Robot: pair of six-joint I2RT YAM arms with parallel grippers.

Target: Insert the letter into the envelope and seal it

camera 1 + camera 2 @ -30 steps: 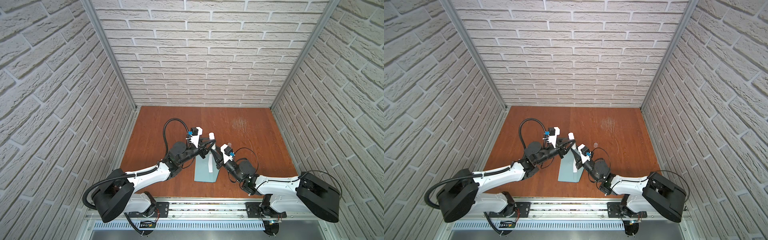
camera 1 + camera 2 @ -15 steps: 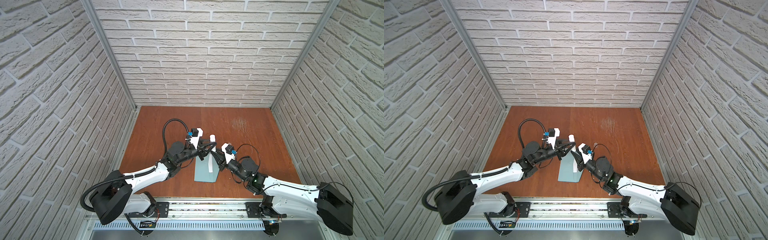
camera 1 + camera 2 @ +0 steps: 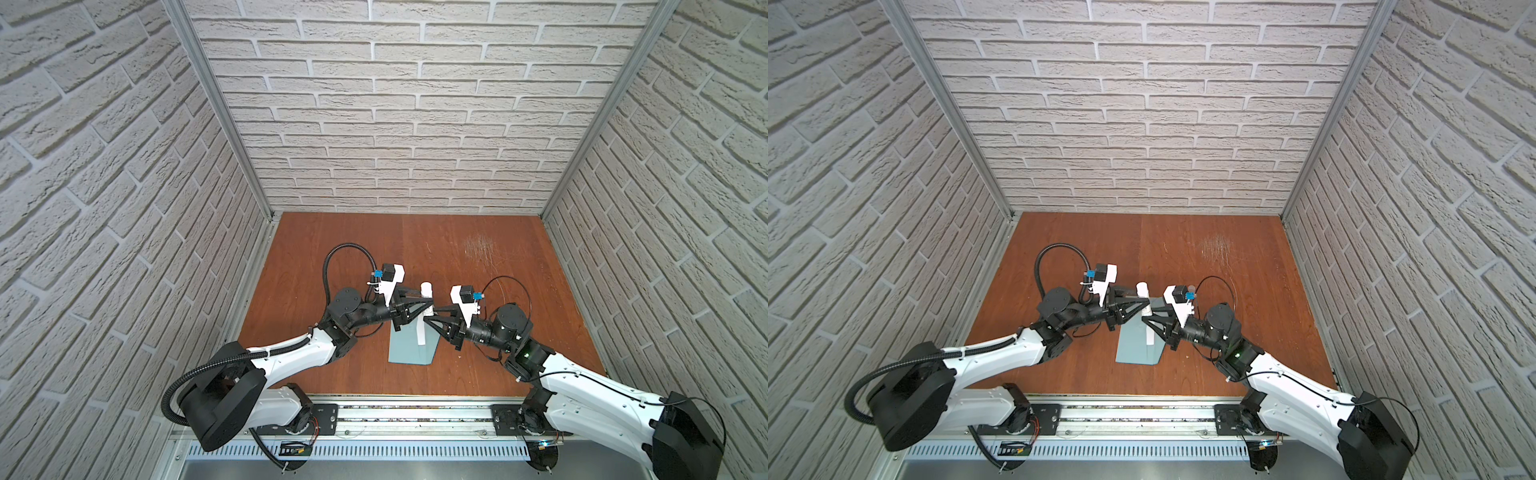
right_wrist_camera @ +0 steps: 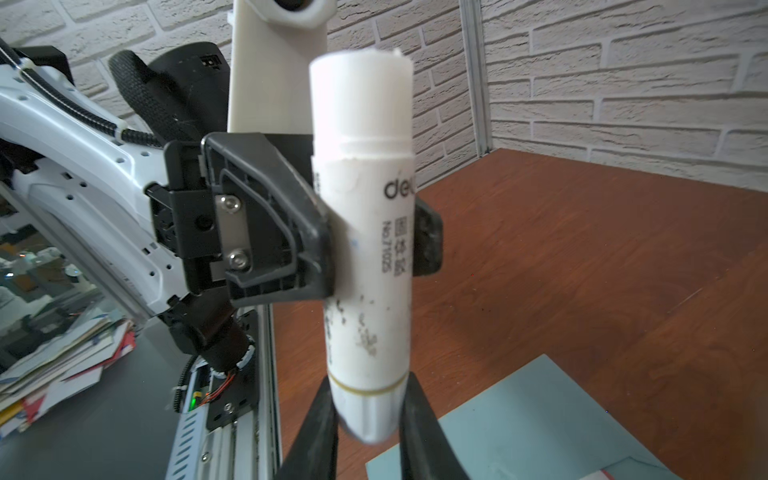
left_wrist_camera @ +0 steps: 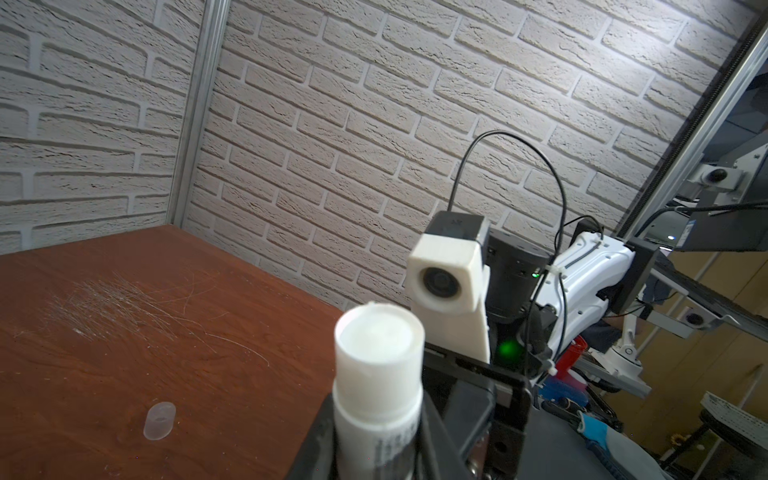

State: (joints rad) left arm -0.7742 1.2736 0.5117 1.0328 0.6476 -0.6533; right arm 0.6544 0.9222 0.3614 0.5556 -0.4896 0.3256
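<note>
The light blue-grey envelope [image 3: 409, 353] [image 3: 1136, 351] [image 4: 540, 415] lies flat on the wooden table, near the front middle. Above it, both grippers hold a white glue stick [image 3: 423, 328] [image 5: 378, 353] [image 4: 365, 249] roughly upright, with its cap off. My left gripper [image 3: 424, 305] [image 3: 1144, 301] [image 5: 378, 436] [image 4: 374, 241] is shut on the stick's upper body. My right gripper [image 3: 428, 320] [image 3: 1146, 320] [image 4: 365, 415] is shut on its bottom end. Of the letter, only a long white strip shows down the envelope; the rest is hidden.
A small translucent cap [image 5: 159, 420] lies on the table beyond the stick. A scratched patch [image 3: 480, 245] marks the far right of the table. Brick walls close in the back and both sides, and a metal rail [image 3: 415, 415] runs along the front.
The right arm's elbow and shoulder have swung outward to the right, while its gripper has stayed on the stick's bottom end. The left arm and the stick have hardly moved.
</note>
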